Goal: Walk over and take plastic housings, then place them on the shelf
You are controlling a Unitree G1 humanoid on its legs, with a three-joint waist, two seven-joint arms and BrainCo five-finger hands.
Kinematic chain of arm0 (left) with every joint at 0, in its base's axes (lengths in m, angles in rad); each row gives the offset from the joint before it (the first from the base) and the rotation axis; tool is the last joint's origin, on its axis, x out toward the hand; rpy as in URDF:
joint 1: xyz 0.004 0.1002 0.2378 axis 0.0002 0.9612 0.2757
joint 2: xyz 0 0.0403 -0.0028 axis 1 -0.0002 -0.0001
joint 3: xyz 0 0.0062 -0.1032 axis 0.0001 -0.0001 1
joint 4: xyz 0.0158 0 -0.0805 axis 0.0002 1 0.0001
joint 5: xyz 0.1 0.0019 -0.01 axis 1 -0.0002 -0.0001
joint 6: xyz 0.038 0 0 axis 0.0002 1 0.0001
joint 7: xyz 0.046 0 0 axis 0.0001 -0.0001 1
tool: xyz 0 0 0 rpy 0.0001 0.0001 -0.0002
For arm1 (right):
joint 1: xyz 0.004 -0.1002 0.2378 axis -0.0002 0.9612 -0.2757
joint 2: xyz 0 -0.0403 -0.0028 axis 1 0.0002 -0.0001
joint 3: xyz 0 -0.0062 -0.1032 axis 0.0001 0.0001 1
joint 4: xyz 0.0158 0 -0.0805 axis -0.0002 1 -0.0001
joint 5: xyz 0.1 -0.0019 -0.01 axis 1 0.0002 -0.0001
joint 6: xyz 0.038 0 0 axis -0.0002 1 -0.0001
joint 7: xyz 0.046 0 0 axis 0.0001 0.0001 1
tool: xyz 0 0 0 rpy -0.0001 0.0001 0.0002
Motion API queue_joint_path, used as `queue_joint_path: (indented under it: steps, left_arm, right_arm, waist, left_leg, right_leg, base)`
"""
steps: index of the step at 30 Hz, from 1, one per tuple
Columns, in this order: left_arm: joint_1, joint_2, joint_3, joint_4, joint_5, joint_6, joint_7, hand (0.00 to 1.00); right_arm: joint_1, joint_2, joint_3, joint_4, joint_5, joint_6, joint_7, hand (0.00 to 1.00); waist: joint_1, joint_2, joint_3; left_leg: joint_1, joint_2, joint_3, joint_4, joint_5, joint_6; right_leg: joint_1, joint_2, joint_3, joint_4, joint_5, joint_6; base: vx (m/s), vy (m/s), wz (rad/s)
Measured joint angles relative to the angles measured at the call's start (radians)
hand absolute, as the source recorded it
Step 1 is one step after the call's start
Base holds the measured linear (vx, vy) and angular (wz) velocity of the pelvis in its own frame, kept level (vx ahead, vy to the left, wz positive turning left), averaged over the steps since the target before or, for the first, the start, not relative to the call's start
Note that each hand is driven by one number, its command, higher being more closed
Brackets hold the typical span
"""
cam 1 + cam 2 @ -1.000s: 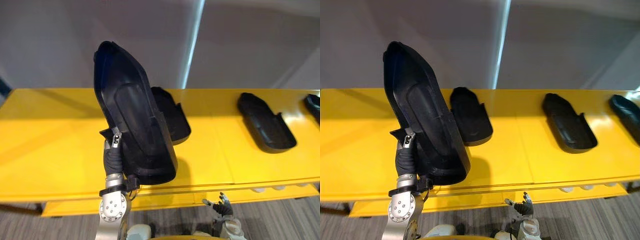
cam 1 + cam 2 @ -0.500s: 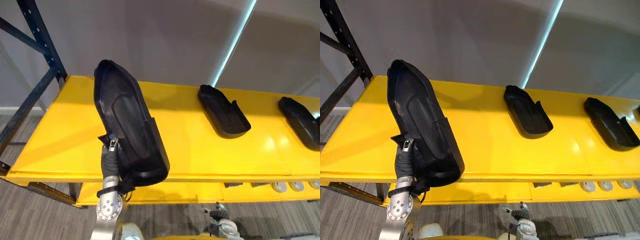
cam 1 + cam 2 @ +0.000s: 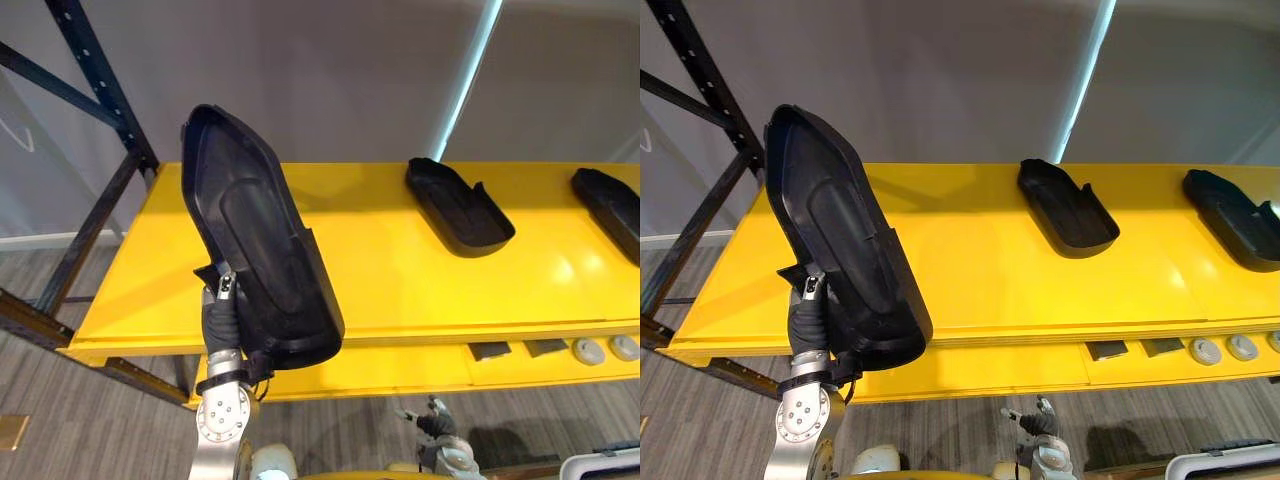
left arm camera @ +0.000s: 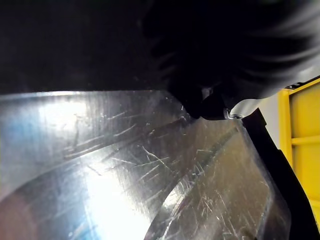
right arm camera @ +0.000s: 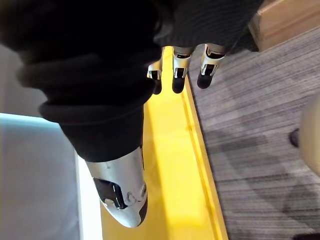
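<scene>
light: bright, from above | glare: sheen on yellow shelf [image 3: 560, 268], inside housing [image 4: 100, 175] | shadows: soft, on shelf

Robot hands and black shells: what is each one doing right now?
Left hand: curled round the held housing.
Held housing: upright, lifted off the shelf.
Middle housing: lying on the shelf, hollow up.
Right housing: lying on the shelf.
Right hand: low, fingers straight, empty.

a plain grey wall [image 3: 300, 80] stands behind, cut by a pale slanting light strip [image 3: 468, 70]; the floor [image 3: 60, 430] is grey wood-grain plank, with a small tan square [image 3: 12, 430] at the far left; low at the right, two pale round discs [image 3: 588, 351] lie side by side, with two small dark pieces [image 3: 490, 351] just left of them; a pale bin's corner [image 3: 600, 468] is at the bottom right; a wooden box [image 5: 285, 17] stands on the floor.
</scene>
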Motion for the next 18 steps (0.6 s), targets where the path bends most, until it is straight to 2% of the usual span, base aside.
queue_joint_path:
  steps: [5,10,18]
  left_arm:
    - [0.0,-0.006,0.026,-0.002,0.0,0.0,0.0,1.0]
    - [0.0,0.001,0.028,0.001,0.02,0.012,0.002,1.0]
    - [-0.146,0.072,0.089,0.136,0.119,0.083,0.03,1.0]
  right_arm:
    - [0.009,0.002,-0.004,0.002,0.0,0.0,0.0,0.0]
    - [0.016,0.001,0.006,0.014,-0.003,0.0,0.002,0.0]
    - [0.053,-0.009,0.014,0.054,-0.028,0.0,0.026,0.0]
  waist:
    - [0.003,-0.007,-0.01]
    - [0.005,-0.007,-0.017]
    - [-0.003,0.009,-0.048]
  left_leg:
    - [0.048,0.0,0.01,-0.046,0.011,0.004]
    - [0.068,-0.003,0.032,-0.105,0.05,0.011]
    - [0.101,0.007,0.057,-0.199,0.103,-0.011]
  right_leg:
    - [0.065,0.007,0.01,-0.1,0.046,0.007]
    - [0.093,0.013,0.021,-0.19,0.106,0.004]
    - [0.096,0.04,0.065,-0.264,0.163,-0.011]
  base:
    - [0.09,0.028,-0.05]
    - [0.03,0.03,-0.07]
    - [-0.05,-0.022,-0.14]
